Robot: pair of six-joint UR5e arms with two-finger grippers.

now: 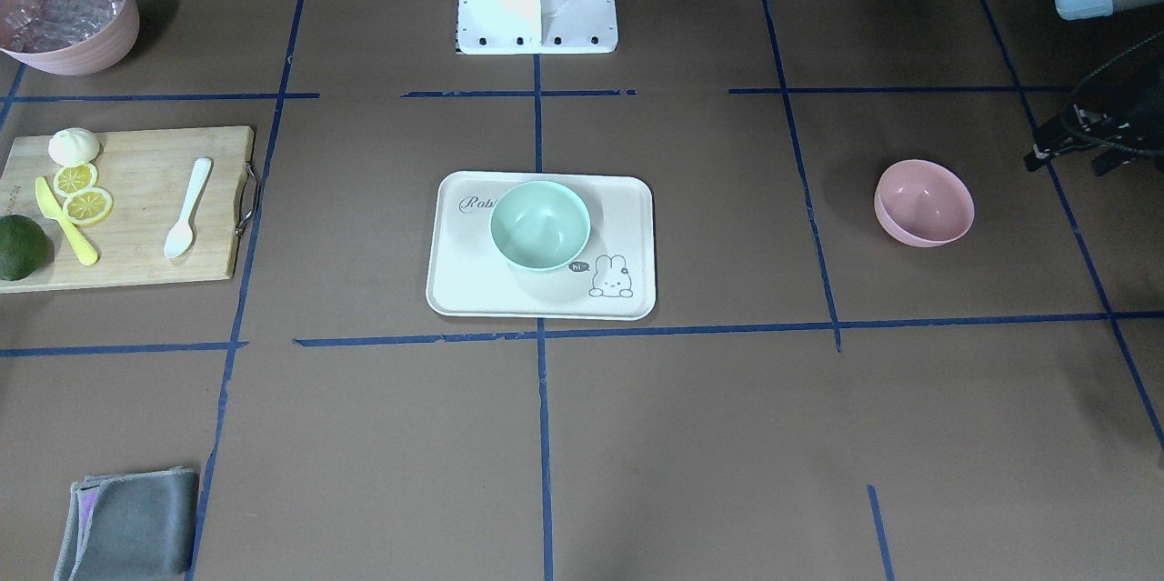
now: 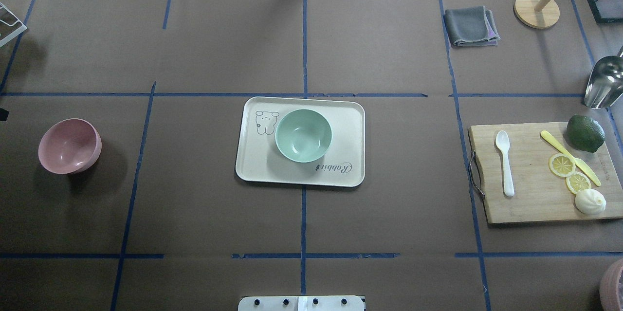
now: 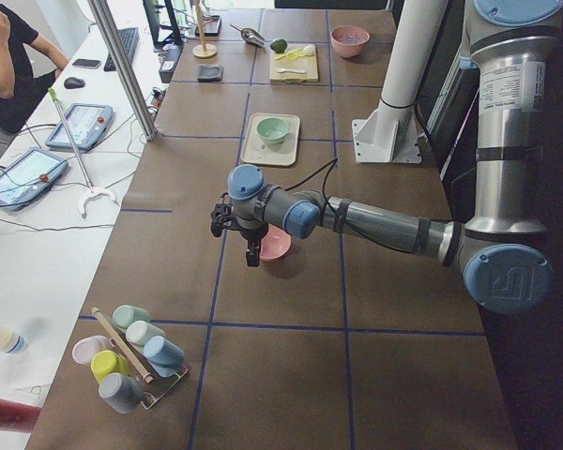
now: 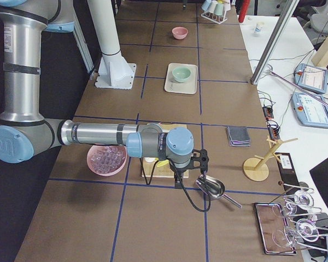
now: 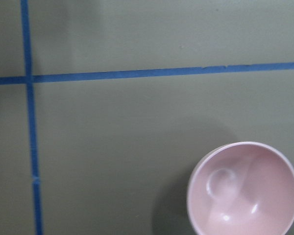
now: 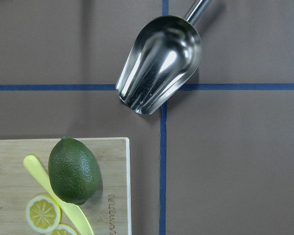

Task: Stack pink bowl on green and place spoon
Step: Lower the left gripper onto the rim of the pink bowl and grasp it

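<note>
Two bowls sit well apart: the pink bowl lies alone on the bench at the mid-left of the overhead view, the green bowl stands on the tray at frame centre, and the spoon lies on the cutting board at the right. Nothing is stacked, so the step in hand is, I judge, the approach to the pink bowl. The left gripper hangs just beside that bowl in the exterior left view, and its wrist camera has the bowl in the lower right corner. It would do well to centre over one rim first, then pinch a single wall, since a light round bowl may skid or rock. The right gripper hovers near a metal scoop, away from the spoon. Both sets of jaws are open — they show only small in the side views, and neither wrist view includes them — and bowl and spoon both rest unlifted. The left wrist frame also cuts off the bowl's lower rim.
</note>
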